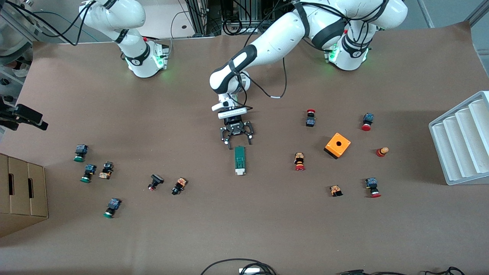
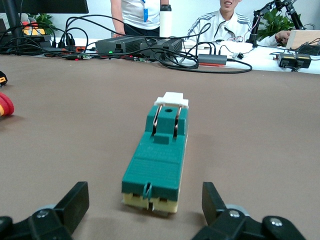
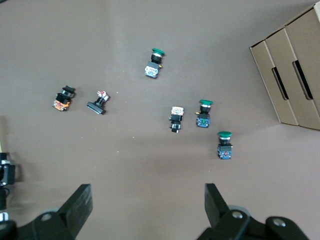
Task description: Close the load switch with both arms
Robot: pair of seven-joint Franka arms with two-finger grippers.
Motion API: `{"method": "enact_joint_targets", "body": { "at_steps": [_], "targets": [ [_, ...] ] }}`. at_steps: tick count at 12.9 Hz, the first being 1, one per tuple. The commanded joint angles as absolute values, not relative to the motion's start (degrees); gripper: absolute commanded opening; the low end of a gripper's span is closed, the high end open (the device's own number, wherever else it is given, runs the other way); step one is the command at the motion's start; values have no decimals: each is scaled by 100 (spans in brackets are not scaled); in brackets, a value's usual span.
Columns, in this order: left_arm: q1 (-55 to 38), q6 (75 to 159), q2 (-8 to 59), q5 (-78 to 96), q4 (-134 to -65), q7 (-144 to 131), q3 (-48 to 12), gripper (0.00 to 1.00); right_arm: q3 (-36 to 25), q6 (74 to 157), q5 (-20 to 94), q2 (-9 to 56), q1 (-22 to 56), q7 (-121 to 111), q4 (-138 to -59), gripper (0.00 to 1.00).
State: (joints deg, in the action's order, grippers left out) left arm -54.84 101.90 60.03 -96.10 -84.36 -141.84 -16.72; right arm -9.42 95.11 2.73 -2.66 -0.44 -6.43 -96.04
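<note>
In the front view we see the left gripper [image 1: 237,140] near the middle of the frame, its black fingers spread wide and holding nothing, low over the brown table [image 1: 244,229] just above the upper end of the load switch [image 1: 240,160]. The load switch, a narrow green bar with a white block at its lower end, lies on the table at the centre of the frame, pointing up and down. To its right an orange plastic box with a round hole [image 1: 337,144] stands among scattered red-capped push buttons [image 1: 299,161]. At the lower left of the frame lie green-capped push buttons [image 1: 80,152] and, at the edge, a brown cardboard box [image 1: 23,193]. A white stepped tray [image 1: 462,137] sits at the right edge. The right arm's base is at the upper left; its gripper is at the left edge of this frame.

In the left wrist view we see the left gripper [image 2: 145,205] along the bottom edge, its fingers [image 2: 75,202] apart on either side of the near end of the load switch [image 2: 157,160], not touching it.

In the right wrist view we see the right gripper [image 3: 147,205] at the bottom of the frame, fingers [image 3: 77,205] wide apart and empty, high over the green-capped push buttons [image 3: 205,112]; the cardboard box [image 3: 290,70] fills the upper right corner.
</note>
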Motion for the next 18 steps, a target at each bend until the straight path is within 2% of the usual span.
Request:
{"method": "enact_joint_targets", "body": {
  "at_steps": [1,10,18],
  "targets": [
    [-5423,10301,5854,-9422,-8393,-13914,-1705,100,-1142,9834,71,-518,219,-694,-10044,100],
    [-5098,10608,5257,-8501,-8411,-12685,-1732,100,-1037,9791,70,-387,211,-615,-9897,100],
    [-4545,11249,4247,-6770,-8420,-10261,-1740,100,-1046,9765,123,-422,202,-528,-9765,100]
  ]
}}
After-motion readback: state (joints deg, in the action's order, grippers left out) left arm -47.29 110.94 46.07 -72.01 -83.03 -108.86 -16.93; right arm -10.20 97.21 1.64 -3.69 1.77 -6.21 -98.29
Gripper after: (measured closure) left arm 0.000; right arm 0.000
